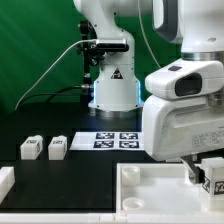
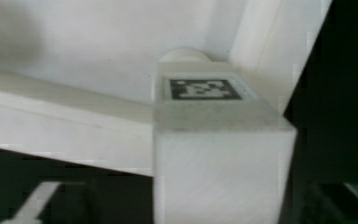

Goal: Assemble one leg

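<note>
My gripper (image 1: 204,178) is low at the exterior view's right, over the large white tray-like part (image 1: 150,176). It is closing around a leg (image 1: 213,181), a small white post with a black-and-white tag. In the wrist view the leg (image 2: 220,135) runs out from between my gripper (image 2: 190,208), tag side up. Its far end sits against the tray-like part's raised rim (image 2: 51,95) near a corner. I cannot tell whether it touches. Dark fingers (image 2: 345,200) show at either side of the leg. Two more legs (image 1: 30,148) (image 1: 57,147) lie on the black table at the exterior view's left.
The marker board (image 1: 117,140) lies in front of the robot base (image 1: 112,85). Another white part (image 1: 5,181) shows at the exterior view's lower left edge. A green backdrop stands behind.
</note>
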Motion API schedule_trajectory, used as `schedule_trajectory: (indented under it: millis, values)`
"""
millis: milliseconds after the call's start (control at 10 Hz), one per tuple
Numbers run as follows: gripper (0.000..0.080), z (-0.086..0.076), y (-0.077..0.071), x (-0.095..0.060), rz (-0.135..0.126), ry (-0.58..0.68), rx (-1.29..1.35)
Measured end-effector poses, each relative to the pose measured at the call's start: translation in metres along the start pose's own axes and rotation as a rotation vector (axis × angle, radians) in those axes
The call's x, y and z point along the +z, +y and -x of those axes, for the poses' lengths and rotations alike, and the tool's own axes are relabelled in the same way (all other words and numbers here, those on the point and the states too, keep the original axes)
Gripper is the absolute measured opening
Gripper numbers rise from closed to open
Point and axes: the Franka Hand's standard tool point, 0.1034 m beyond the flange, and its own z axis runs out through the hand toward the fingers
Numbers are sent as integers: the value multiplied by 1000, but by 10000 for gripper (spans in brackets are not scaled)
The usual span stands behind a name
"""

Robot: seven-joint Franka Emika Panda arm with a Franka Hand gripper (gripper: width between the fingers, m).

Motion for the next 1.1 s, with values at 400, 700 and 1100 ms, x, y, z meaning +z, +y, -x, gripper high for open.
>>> schedule_trajectory:
  millis: [400,700,1100]
  values:
    - [295,0,3,0,-5,0,483]
    - [295,5,10,1,-10,-13,1049]
    - [297,13,12,1,-111,-71,1594]
